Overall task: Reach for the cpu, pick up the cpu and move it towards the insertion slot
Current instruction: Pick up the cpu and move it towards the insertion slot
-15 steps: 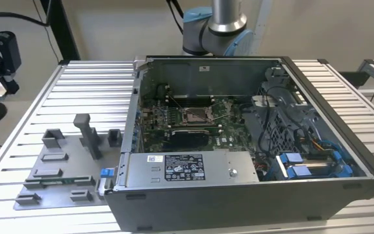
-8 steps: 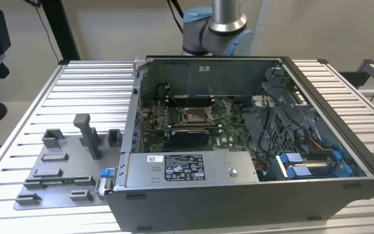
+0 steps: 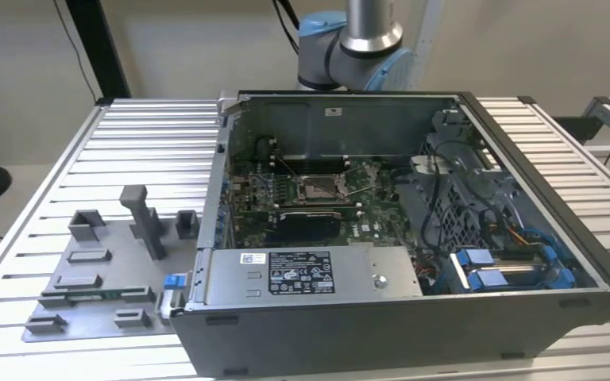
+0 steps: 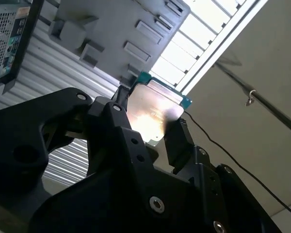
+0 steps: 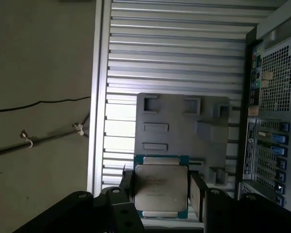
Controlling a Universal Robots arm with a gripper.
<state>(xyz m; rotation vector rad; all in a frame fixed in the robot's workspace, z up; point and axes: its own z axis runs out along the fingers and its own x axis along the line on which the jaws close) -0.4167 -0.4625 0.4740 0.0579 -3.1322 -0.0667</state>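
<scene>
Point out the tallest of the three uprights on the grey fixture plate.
The middle post, standing between two shorter blocks on the fixture plate; it rises clearly above both.

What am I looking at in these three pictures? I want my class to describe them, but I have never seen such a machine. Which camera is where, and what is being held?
This is one robot arm, seen beyond an open computer case that lies on a slatted table. The exterior view comes from a camera off the arm. Inside the case, on the green board, is the square socket meant for the chip. At the exterior view's left sits a grey tray of plastic blocks. The two wrist views come from cameras riding on the arm. In both wrist views the black gripper is closed on the edges of a small silvery chip, with the grey tray behind it.
</scene>
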